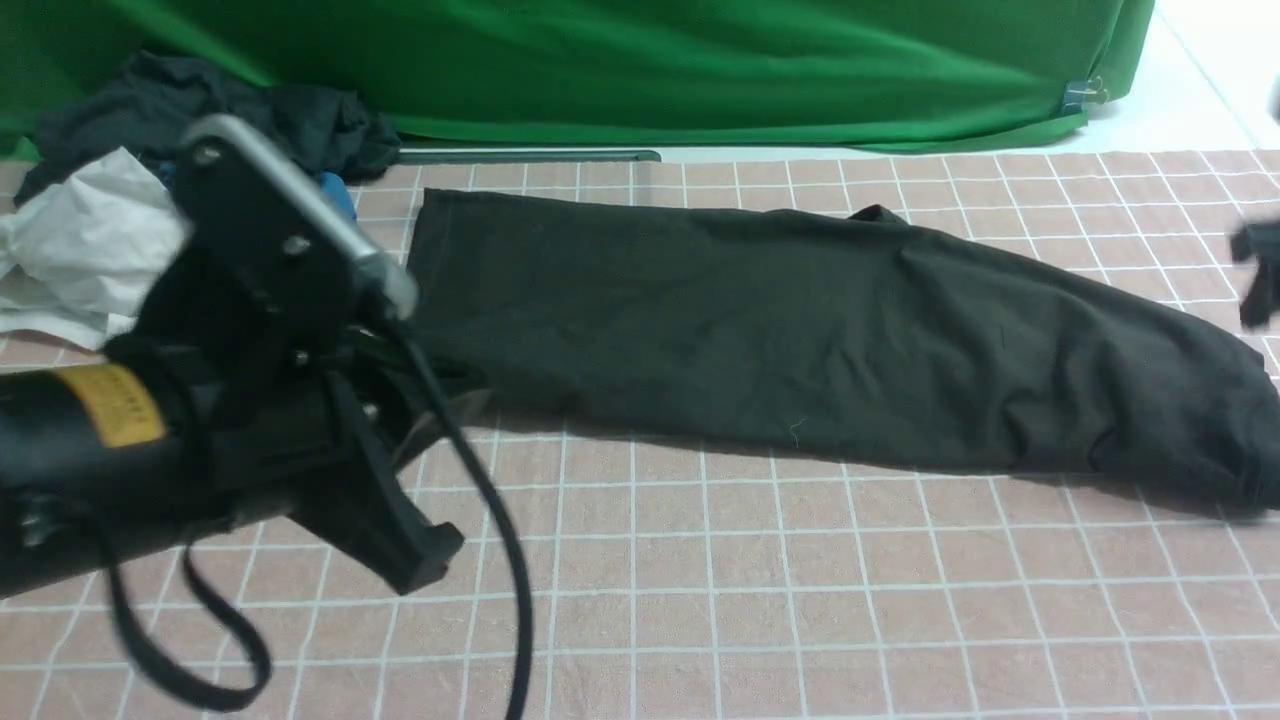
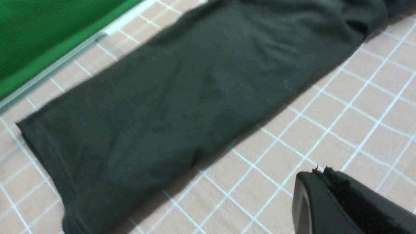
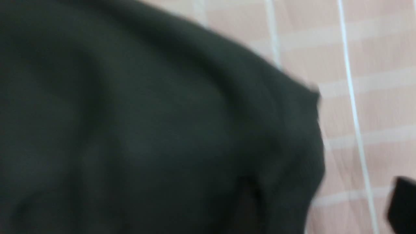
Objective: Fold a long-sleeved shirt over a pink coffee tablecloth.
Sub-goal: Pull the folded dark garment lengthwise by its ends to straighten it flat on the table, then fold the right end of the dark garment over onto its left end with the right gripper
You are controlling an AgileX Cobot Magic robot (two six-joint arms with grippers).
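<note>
Front: long-sleeved shirt (image 1: 800,330) lies as a strip across pink coffee tablecloth (image 1: 750,600), L gripper (image 1: 415,555) at its hem end, R gripper (image 1: 1258,270) blurred by the other. L wrist: jaws pinched together, empty, beside shirt. R wrist: blur, can't tell its jaws; I'd pinch end corners, keep edges lined up.

Soft even light, blurred right wrist view

At the right edge of the front view, the right gripper (image 1: 1258,272) is a blurred dark smear, cut off, and its jaws cannot be read. The long-sleeved shirt (image 1: 800,340) runs out of frame at the lower right. The left arm (image 1: 250,400) hides its lower-left corner. The right wrist view is motion-blurred throughout, and the frame crops the shirt there.
</note>
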